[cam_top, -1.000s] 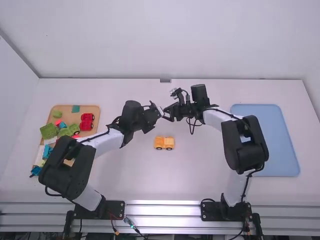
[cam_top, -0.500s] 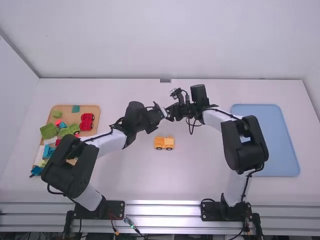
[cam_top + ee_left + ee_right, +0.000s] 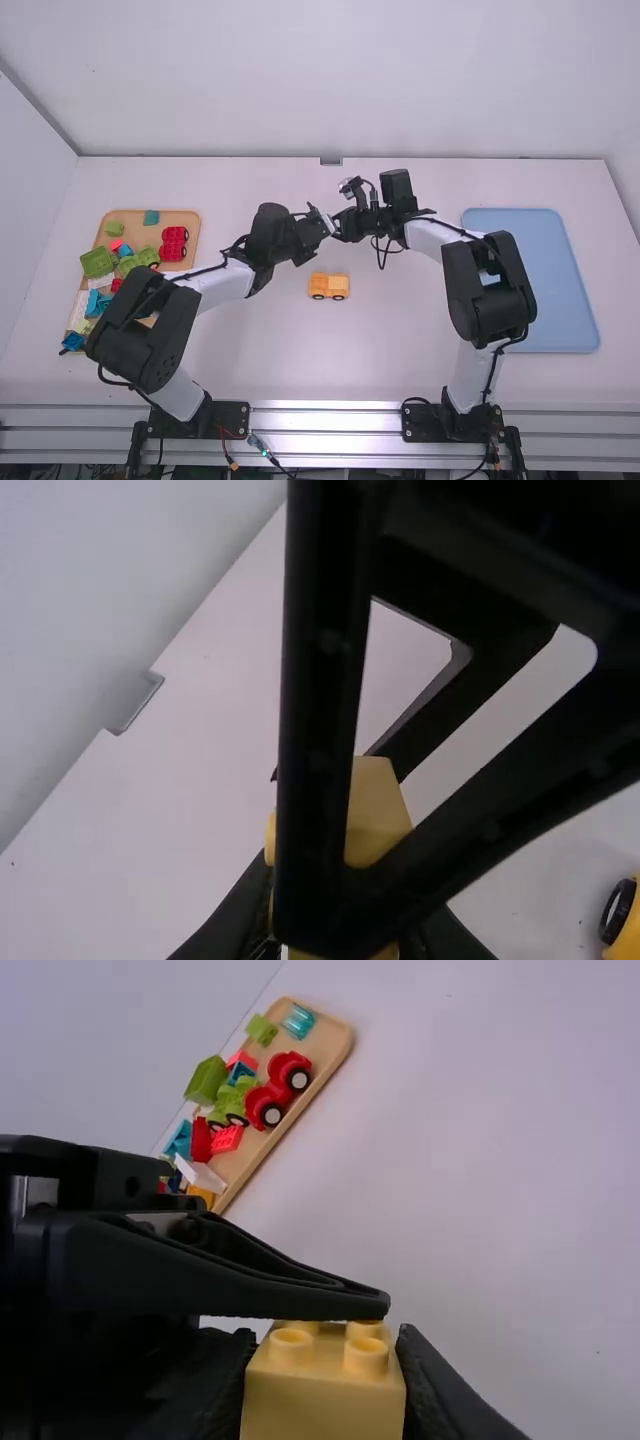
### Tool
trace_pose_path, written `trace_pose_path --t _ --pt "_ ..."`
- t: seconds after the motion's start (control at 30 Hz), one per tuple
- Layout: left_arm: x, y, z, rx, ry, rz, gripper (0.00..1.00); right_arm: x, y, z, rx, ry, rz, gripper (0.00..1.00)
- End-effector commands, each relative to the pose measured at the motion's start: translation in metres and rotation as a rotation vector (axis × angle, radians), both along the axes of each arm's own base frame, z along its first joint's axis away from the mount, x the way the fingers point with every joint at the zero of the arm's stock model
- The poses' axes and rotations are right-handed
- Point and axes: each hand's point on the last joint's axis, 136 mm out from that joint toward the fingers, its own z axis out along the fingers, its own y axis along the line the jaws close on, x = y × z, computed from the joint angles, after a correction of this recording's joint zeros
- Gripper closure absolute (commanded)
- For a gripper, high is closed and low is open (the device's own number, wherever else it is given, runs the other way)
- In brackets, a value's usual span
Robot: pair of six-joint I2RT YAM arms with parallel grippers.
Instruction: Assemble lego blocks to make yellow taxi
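So the big change is that the gap's been closed: over the last second the left end effector [image 3: 340, 910] was brought in toward about 3 o'clock in the high view, up against the right end effector [image 3: 325, 1355], and then hardly moved at all. The yellow block [image 3: 323, 1405] is clamped in the right one, studs showing. Yellow is gripped by the left one too, though with that much black in the way it can't really be told whether that's the same block or a second one joined to it. Either way, this looks like a mid-air press-together or a handover. The wheeled yellow base [image 3: 328, 286] is sat upright on the worktop [image 3: 400, 350], near the meeting point at roughly 6 o'clock, apparently waiting for its top. A straight pull apart is probably needed next; any twist could knock the studs crooked.
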Motion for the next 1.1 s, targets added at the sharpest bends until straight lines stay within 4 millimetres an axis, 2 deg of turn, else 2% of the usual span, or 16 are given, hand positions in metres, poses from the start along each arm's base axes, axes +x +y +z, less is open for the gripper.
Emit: trace_pose_path --t 0.0,0.1,0.17,0.2,0.23,0.27,0.43,0.53,0.57,0.6,0.63,0.67,0.77,0.87,0.93,1.07 --pt "0.003 -0.009 0.012 -0.023 -0.027 -0.026 0.85 0.004 0.001 0.001 -0.007 -0.018 0.0 0.69" --pt "0.003 -0.01 0.012 -0.024 -0.027 -0.028 0.7 0.004 0.001 0.001 -0.006 -0.018 0.0 0.74" --pt "0.004 -0.008 0.012 -0.025 -0.026 -0.024 0.55 0.005 0.001 0.001 -0.006 -0.023 -0.001 0.76" --pt "0.004 -0.007 0.012 -0.029 -0.022 -0.018 0.27 0.006 0.001 0.002 -0.003 -0.031 -0.001 0.77" --pt "0.004 -0.007 0.012 -0.03 -0.022 -0.018 0.24 0.006 0.001 0.002 -0.002 -0.032 -0.001 0.77" --pt "0.005 -0.007 0.012 -0.045 -0.008 -0.006 0.01 0.008 0.001 0.003 -0.001 -0.045 -0.003 0.77" --pt "-0.007 -0.006 0.012 -0.118 0.105 0.02 0.01 0.019 -0.011 0.006 -0.01 -0.111 -0.019 0.79" --pt "-0.026 -0.007 0.033 -0.212 0.171 -0.087 0.01 0.025 -0.025 0.008 -0.051 -0.179 0.011 0.79" --pt "-0.031 -0.008 0.039 -0.237 0.183 -0.126 0.01 0.025 -0.026 0.009 -0.06 -0.192 0.024 0.79" --pt "-0.04 -0.01 0.053 -0.291 0.206 -0.215 0.01 0.023 -0.027 0.012 -0.075 -0.228 0.062 0.79" --pt "-0.042 -0.01 0.057 -0.307 0.215 -0.237 0.01 0.022 -0.027 0.013 -0.078 -0.238 0.074 0.79" --pt "-0.046 -0.005 0.071 -0.351 0.251 -0.302 0.01 0.018 -0.027 0.017 -0.101 -0.284 0.128 0.79" --pt "-0.049 0.003 0.082 -0.367 0.291 -0.357 0.01 0.008 -0.023 0.025 -0.12 -0.357 0.222 0.79" --pt "-0.047 0.004 0.082 -0.36 0.335 -0.392 0.01 -0.007 -0.019 0.037 -0.115 -0.439 0.336 0.8" --pt "-0.05 0.001 0.08 -0.354 0.359 -0.451 0.01 -0.024 -0.016 0.048 -0.095 -0.522 0.445 0.82" --pt "-0.058 -0.005 0.075 -0.347 0.394 -0.521 0.01 -0.038 -0.018 0.058 -0.082 -0.588 0.531 0.82"
